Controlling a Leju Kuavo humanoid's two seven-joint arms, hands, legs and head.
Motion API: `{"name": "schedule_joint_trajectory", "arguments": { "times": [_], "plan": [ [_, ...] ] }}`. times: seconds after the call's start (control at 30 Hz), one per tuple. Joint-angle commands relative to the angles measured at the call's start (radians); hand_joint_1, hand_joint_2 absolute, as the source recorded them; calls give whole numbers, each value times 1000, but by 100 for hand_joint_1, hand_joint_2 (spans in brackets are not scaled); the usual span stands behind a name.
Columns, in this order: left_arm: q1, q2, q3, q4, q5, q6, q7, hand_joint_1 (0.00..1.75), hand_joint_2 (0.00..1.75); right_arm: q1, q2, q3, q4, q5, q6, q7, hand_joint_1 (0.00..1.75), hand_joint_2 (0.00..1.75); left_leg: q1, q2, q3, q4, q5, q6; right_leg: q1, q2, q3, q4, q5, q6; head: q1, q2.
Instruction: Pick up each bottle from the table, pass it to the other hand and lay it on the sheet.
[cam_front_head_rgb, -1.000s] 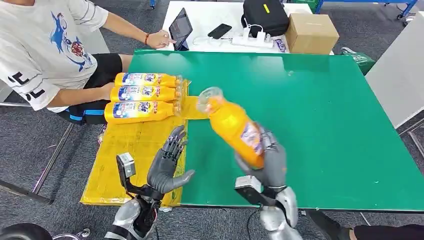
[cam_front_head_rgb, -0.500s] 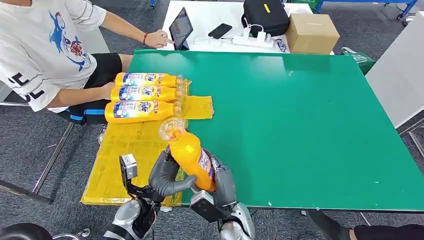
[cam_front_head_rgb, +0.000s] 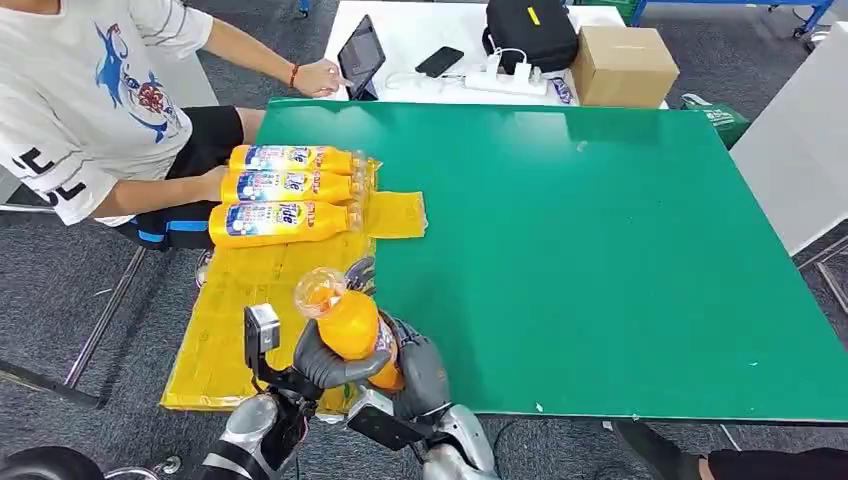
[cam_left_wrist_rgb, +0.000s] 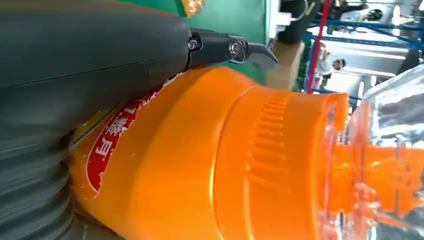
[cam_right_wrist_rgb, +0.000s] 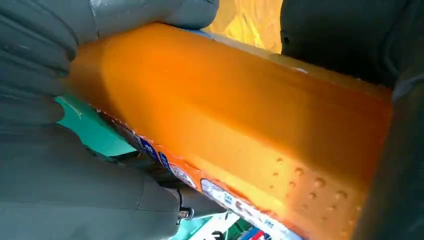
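An orange bottle (cam_front_head_rgb: 350, 325) is gripped by both the left hand (cam_front_head_rgb: 322, 360) and the right hand (cam_front_head_rgb: 420, 370) at the surface's (cam_front_head_rgb: 600, 250) near edge, beside the yellow sheet (cam_front_head_rgb: 260, 290). Three bottles (cam_front_head_rgb: 285, 190) are laid on the sheet's far end.

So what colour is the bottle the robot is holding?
The bottle is bright orange, with a clear cap. The left wrist view shows it best.

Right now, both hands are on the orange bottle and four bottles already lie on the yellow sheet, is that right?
Not quite: three bottles lie on the yellow sheet, as the head view shows. Both the left hand and the right hand are indeed on the orange bottle.
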Motion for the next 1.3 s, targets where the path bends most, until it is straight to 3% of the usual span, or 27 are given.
{"name": "schedule_joint_trajectory", "arguments": {
  "times": [0.03,0.07,0.1,0.13,0.33,0.53,0.57,0.6,0.63,0.67,0.7,0.87,0.93,1.07,1.2,1.3],
  "plan": [
    [-61,-2,-57,98,-25,32,23,0,175,-39,11,116,112,19,10,0,175,175,1,-1,5,0,-2,-1,1,-2,5,-1,-2,-1,1,0],
    [-59,-2,-53,96,-22,34,25,2,175,-40,11,116,112,17,11,5,175,175,1,-1,4,0,-2,-1,1,-2,4,-1,-2,-1,0,0],
    [-57,-1,-54,93,-25,33,22,155,175,-38,11,112,112,6,18,5,175,175,1,-1,2,0,-1,0,1,-1,3,-1,-1,-1,0,0],
    [-53,3,-53,91,-9,10,23,175,175,-41,10,110,116,2,11,3,175,175,1,-1,4,0,-2,-1,1,-2,5,-1,-2,-2,0,0],
    [-35,18,-49,90,137,-137,38,175,175,-58,6,102,125,15,-31,14,175,175,1,0,4,0,-2,-1,1,-1,4,-1,-2,-2,0,0],
    [-31,28,-55,67,159,-132,40,175,175,-72,-2,74,124,18,-50,38,175,175,1,0,4,0,-2,0,1,-2,4,0,-2,-1,0,0],
    [-29,28,-53,59,160,-127,40,175,175,-77,-5,68,123,26,-65,47,138,175,1,0,3,0,-2,0,1,-1,3,-1,-1,-1,0,0],
    [-25,25,-43,48,167,-114,40,175,175,-79,-5,54,115,30,-77,60,51,175,0,0,2,0,-1,0,1,-1,3,0,-1,-1,0,0],
    [-23,24,-36,39,168,-104,40,175,175,-82,-6,42,108,38,-79,73,0,175,1,0,4,0,-2,0,1,-1,4,0,-2,-1,0,0],
    [-21,23,-28,25,157,-82,36,175,175,-83,-6,34,99,49,-73,83,0,175,1,0,3,0,-2,0,1,-1,3,0,-1,-1,0,0],
    [-21,17,-9,5,145,-48,33,175,175,-87,-10,30,83,50,-55,92,0,0,0,0,1,0,-1,0,0,-1,2,0,-1,-1,0,0],
    [-37,-18,82,-113,-166,288,-34,175,175,-10,-52,-15,-201,-62,102,76,0,0,1,-1,0,2,-1,0,1,-2,1,1,-1,-1,0,0],
    [-42,-20,95,-122,-180,295,-25,175,175,3,-61,-13,-247,-62,122,91,0,0,1,-2,0,2,-1,-1,1,-3,1,1,-2,-1,0,0],
    [-76,-30,163,-113,-346,499,-87,175,175,41,-83,-23,-406,-133,178,63,0,0,1,-2,1,1,-1,0,1,-3,2,0,-1,-1,0,0],
    [-90,-28,176,-110,-344,494,-86,175,175,47,-89,-23,-441,-137,192,74,0,0,0,-2,1,1,-1,0,1,-2,1,0,-1,-1,0,0],
    [-114,-33,217,-111,-418,628,-126,175,175,62,-90,-38,-505,-190,194,34,0,0,0,-2,1,0,-1,0,1,-2,2,0,-1,-1,0,0]
  ]
}}
